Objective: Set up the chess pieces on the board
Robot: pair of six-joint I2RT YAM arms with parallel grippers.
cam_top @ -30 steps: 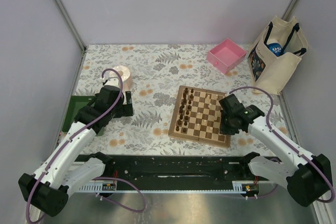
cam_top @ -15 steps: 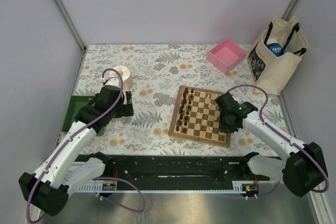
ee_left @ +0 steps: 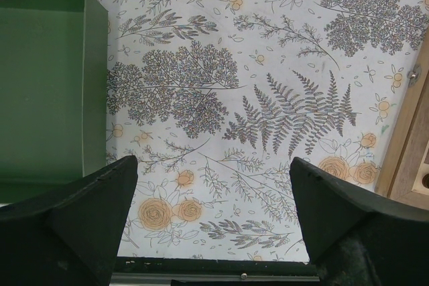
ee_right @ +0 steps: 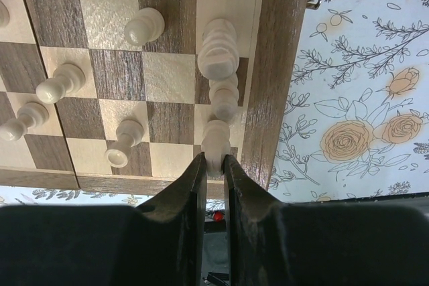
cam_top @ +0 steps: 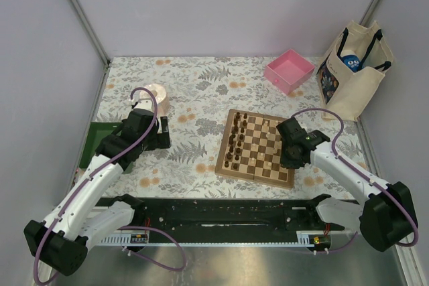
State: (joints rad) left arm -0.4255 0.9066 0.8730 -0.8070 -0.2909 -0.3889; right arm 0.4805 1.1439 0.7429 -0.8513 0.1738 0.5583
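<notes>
The right gripper (ee_right: 214,165) pinches a pale chess piece (ee_right: 216,140) between its fingertips beside the board (ee_right: 278,65) border — the left gripper (ee_left: 211,169) gapes open.

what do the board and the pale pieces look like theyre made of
The board: wood, it seems; grain shows in its squares and border, with a slight sheen. The pale pieces: probably turned wood, smooth and light tan, though plastic cannot be ruled out.
</notes>
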